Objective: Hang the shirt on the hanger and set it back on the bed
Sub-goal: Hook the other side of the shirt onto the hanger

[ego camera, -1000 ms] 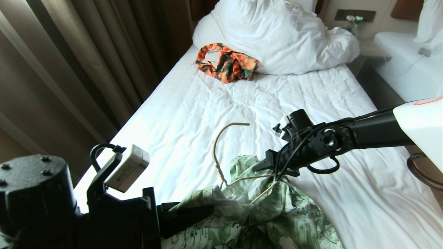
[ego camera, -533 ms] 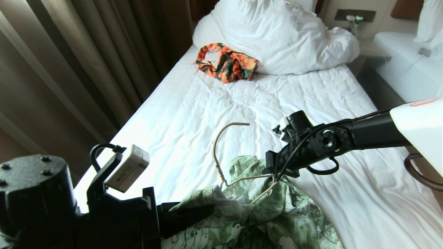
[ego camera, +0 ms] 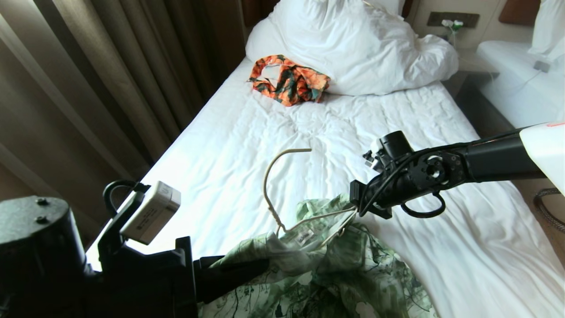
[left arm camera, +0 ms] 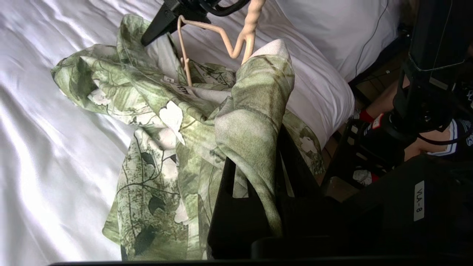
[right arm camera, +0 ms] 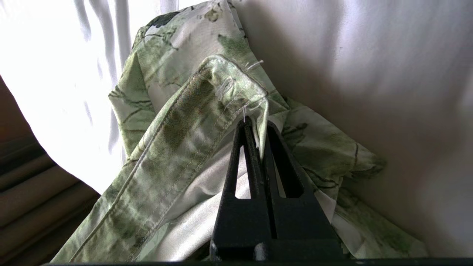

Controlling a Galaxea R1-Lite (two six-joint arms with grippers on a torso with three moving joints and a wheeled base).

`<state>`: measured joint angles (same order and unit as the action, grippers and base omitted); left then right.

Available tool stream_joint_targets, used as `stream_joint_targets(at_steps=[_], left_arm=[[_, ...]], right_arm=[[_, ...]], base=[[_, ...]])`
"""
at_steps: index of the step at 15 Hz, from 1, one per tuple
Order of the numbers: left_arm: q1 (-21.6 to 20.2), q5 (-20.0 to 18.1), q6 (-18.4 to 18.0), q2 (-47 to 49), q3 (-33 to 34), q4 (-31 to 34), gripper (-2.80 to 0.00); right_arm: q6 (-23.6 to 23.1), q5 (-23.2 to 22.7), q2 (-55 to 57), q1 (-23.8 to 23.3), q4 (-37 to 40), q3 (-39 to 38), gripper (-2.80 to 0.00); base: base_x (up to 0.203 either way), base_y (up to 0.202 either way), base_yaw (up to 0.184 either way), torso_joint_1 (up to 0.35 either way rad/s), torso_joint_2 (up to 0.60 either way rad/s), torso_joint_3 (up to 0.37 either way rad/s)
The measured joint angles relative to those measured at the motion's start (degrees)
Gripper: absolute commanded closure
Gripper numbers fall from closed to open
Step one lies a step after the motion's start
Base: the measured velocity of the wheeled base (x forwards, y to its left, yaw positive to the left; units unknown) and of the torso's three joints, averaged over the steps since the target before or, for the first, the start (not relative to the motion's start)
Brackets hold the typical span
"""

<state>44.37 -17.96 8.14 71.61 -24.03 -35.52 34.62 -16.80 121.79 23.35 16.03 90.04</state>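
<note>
Right tool [right arm camera: 260, 127] has just snapped together on the shirt [ego camera: 335, 274] edge by the hanger [ego camera: 282, 194], so you can lift it now, while your left tool [left arm camera: 255, 207] pinches cloth too.

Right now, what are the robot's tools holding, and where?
Both hold the shirt: right tool pinches a stitched edge near the hanger; left tool grips a fold.

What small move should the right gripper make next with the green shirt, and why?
Probably draw the pinched hem outward over the end of the cream wire hanger: the right gripper has its jaws shut on the pale green floral shirt, which lies bunched and only half threaded.
</note>
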Motion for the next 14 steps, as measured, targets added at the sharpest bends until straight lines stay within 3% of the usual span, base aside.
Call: stream_joint_targets(at_steps=[4,14], left_arm=[[-0.26,2.14,0.23,-1.86,-1.27,-0.03,0.0],[-0.26,2.25,0.78,-3.54,-2.99,-0.05,0.0]], right_arm=[[0.02,0.02,-2.22,-0.55,0.15,-1.91,0.0],[0.17,-0.14,-3.46,-0.26,-0.35,-3.2,0.0]], base=[[0.0,0.0,0.0,0.0,0.0,0.0],[0.0,0.0,0.0,0.0,0.0,0.0]])
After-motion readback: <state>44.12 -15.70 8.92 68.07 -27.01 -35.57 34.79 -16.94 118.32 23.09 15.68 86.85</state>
